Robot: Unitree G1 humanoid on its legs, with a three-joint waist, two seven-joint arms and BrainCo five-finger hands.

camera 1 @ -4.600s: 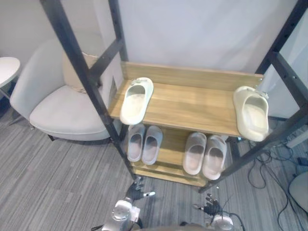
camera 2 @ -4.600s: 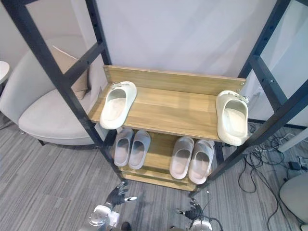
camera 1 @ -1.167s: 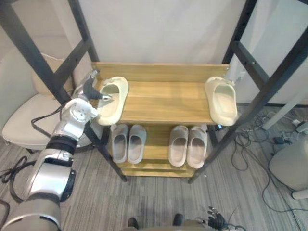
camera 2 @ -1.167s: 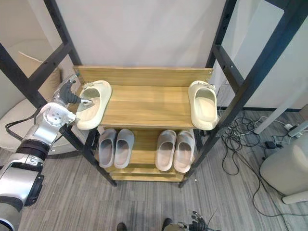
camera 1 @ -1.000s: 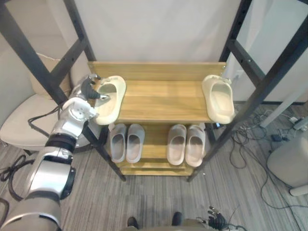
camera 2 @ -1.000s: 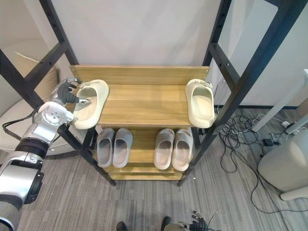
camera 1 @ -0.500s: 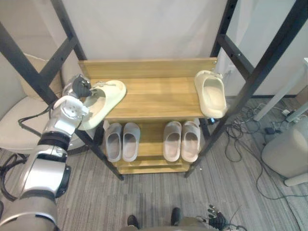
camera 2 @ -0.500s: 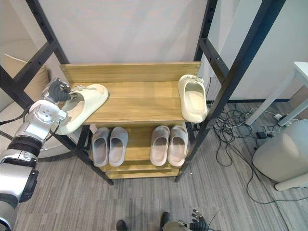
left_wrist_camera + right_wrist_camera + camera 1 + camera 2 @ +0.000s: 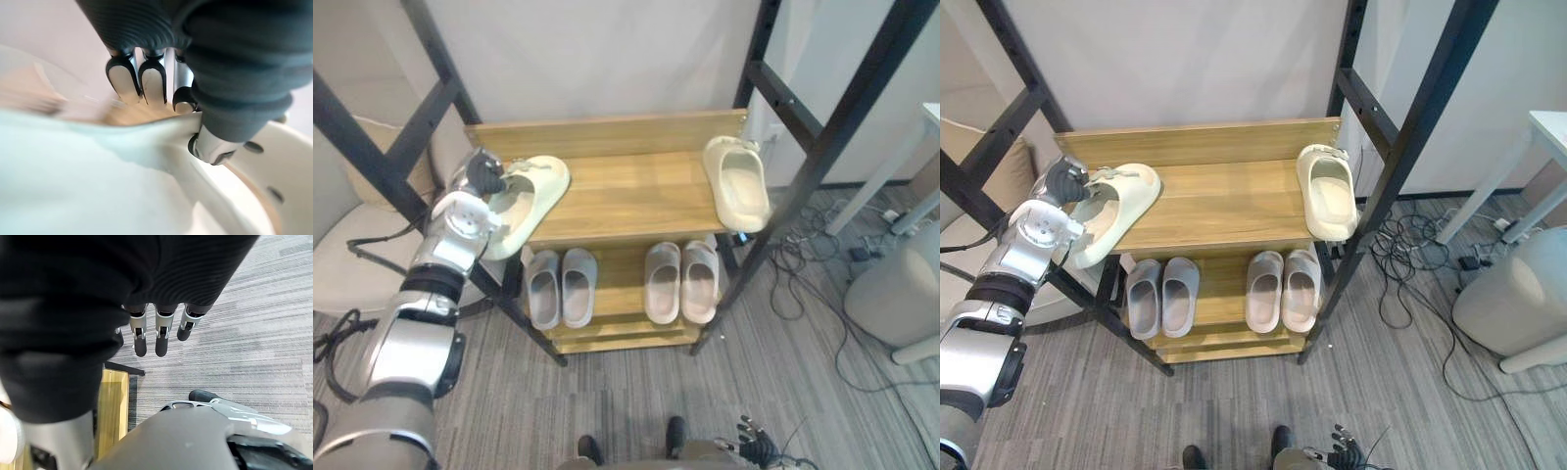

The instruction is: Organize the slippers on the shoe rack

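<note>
The left arm rises from the lower left to the left end of the shoe rack's upper shelf [image 9: 636, 196]. The left robot hand [image 9: 481, 178] is curled over the rim of a cream slipper [image 9: 524, 201]. In the left wrist view its fingers [image 9: 151, 83] hook over the slipper's edge and the thumb presses from the other side, so the hand is clamped on the slipper.

The cream slipper lies at the shelf's left end, its long axis diagonal. The covered end points toward the back and the shelf's middle, and the open end overhangs the left front corner.

A second cream slipper [image 9: 736, 183] lies at the shelf's right end, well apart from the first. It runs front to back with its covered end toward the back edge.

On the lower shelf [image 9: 617, 333] two pairs of grey slippers [image 9: 560, 286] stand side by side, lengthwise front to back.

The right robot hand [image 9: 161, 333] hangs low above the grey floor [image 9: 254, 333], fingers relaxed and straight, holding nothing.

A pale armchair [image 9: 352, 264] stands left of the rack.
</note>
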